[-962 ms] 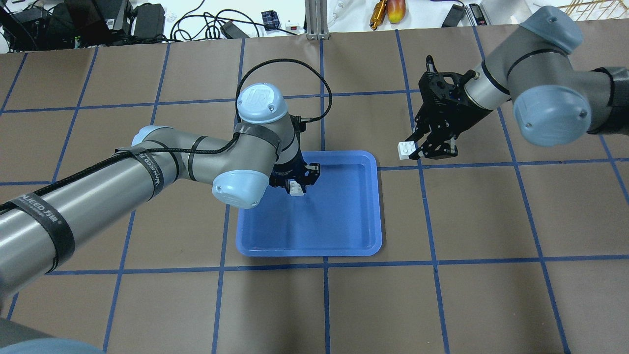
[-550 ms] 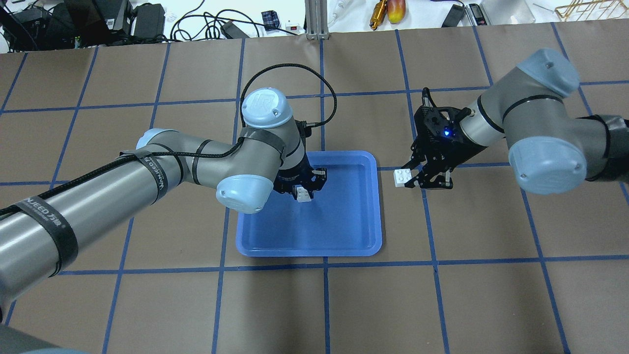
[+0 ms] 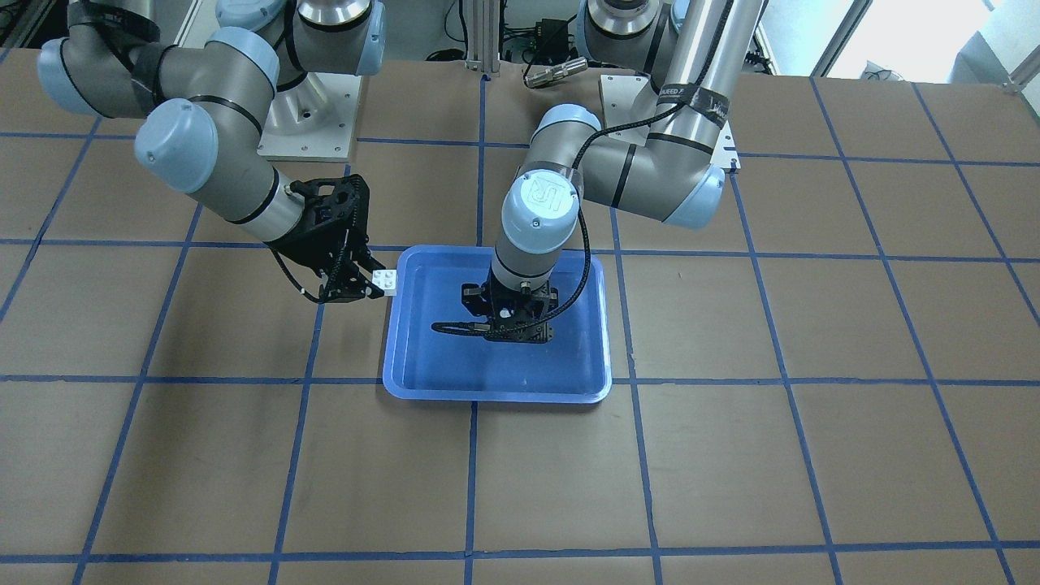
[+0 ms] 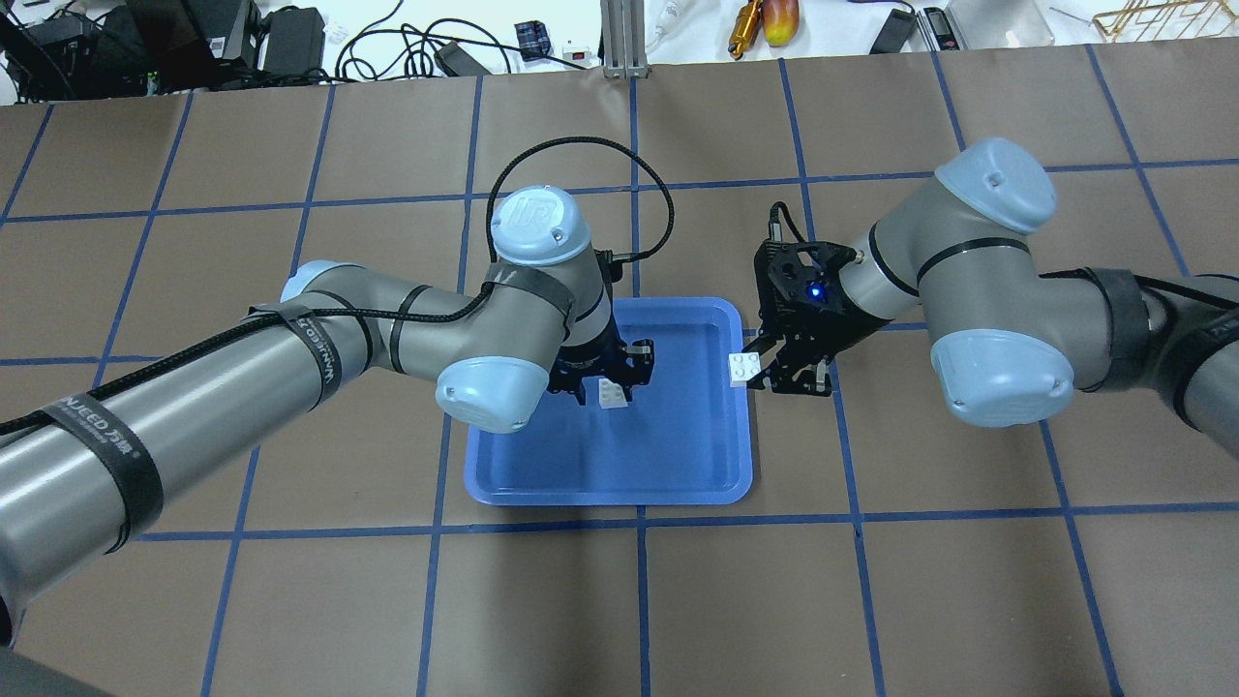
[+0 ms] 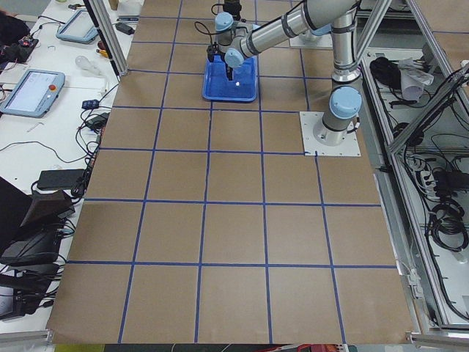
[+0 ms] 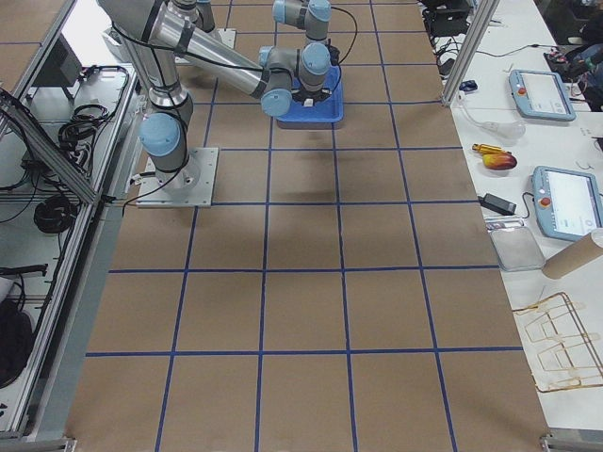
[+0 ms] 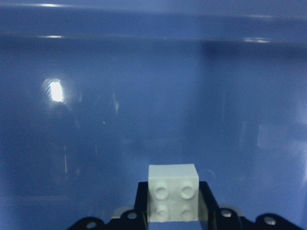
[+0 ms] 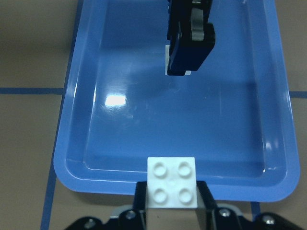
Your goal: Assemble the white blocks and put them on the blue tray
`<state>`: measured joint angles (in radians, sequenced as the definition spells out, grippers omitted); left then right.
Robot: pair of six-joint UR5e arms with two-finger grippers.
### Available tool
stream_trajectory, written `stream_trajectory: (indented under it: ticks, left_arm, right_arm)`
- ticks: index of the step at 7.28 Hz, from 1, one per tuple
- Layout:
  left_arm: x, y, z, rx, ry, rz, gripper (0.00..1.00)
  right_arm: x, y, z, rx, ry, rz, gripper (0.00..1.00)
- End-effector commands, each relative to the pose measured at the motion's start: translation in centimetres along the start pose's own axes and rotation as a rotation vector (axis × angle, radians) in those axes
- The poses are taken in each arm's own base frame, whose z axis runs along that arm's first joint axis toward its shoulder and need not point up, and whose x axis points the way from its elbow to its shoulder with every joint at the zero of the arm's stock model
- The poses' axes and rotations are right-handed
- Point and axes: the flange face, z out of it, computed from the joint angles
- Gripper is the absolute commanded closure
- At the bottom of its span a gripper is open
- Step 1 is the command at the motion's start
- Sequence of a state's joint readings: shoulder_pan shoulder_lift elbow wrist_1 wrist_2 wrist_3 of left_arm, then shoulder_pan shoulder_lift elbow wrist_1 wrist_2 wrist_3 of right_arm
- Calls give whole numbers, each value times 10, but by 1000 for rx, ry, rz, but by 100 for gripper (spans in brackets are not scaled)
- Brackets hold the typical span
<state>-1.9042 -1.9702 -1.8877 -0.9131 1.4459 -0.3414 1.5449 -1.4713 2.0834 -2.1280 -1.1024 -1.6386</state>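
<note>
The left gripper (image 4: 610,385) pinches one white block (image 4: 611,394) over the blue tray (image 4: 678,474), near its middle. The right gripper (image 4: 762,374) pinches the other white block (image 4: 743,369), studs up, at the tray's right rim. The blocks are apart.

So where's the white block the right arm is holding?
In the overhead view, the white block sits in the right pincer, up in the air at the blue tray's right rim.
</note>
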Motion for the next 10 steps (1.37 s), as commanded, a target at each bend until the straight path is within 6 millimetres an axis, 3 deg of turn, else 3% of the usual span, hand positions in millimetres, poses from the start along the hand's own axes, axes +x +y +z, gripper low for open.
stream_trajectory:
  ticks: [1, 2, 4, 6, 7, 8, 9, 10]
  left_arm:
    - [-1, 2, 2, -2, 2, -1, 30]
    - [-1, 3, 1, 0, 1, 3, 30]
    - [-11, -7, -20, 38, 23, -2, 28]
    - [-55, -33, -28, 7, 167, -89, 66]
    - [-58, -32, -22, -12, 188, -82, 89]
    - [-57, -26, -17, -23, 189, -84, 93]
    - [-57, -21, -6, -46, 183, -80, 100]
    - [-59, -16, 0, -58, 179, -67, 100]
  right_arm:
    - [0, -1, 2, 1, 3, 0, 100]
    - [1, 0, 5, 1, -4, 9, 100]
    - [9, 2, 15, -2, 13, 27, 100]
    - [22, -18, 48, -2, 22, -31, 100]
    - [31, -30, 67, 0, 34, -26, 100]
    - [33, -42, 94, -5, 30, -65, 100]
    - [29, -50, 104, -13, 23, -61, 100]
    - [28, -49, 104, -20, 20, -60, 100]
